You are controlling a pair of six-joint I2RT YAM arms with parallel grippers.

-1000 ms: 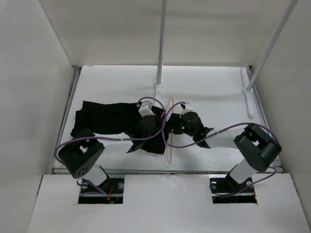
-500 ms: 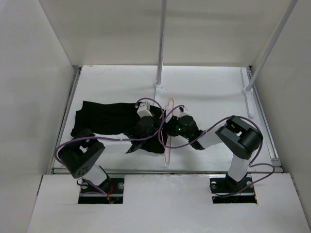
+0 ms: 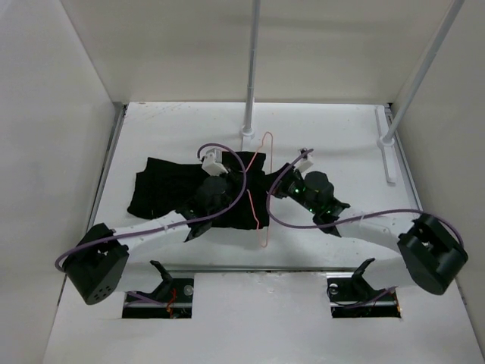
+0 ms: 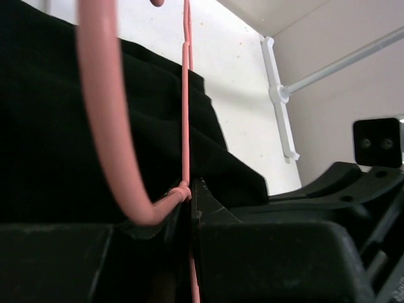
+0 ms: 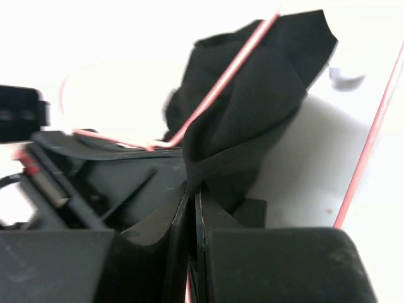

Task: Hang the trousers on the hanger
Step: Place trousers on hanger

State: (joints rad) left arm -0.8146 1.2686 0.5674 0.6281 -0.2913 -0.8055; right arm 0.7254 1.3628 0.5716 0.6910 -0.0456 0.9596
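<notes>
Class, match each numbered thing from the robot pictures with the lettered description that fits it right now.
1. large black cloth trousers
2. thin pale pink rod hanger
3. left gripper
4. right gripper

A. shut on a pink rod
B. pinching a fold of black cloth
C. spread mostly left of centre in the top view
D. slender, triangular, with a small hook

Pairs: 1-C, 2-D, 3-A, 4-B.

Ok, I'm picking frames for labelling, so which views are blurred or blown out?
Right wrist: the white table is blown out to glare and the left side is smeared with blur, though the black cloth trousers read clearly. Left wrist: the thin pink rod hanger close to the lens is soft, the background sharper. Top external: evenly lit and sharp.
</notes>
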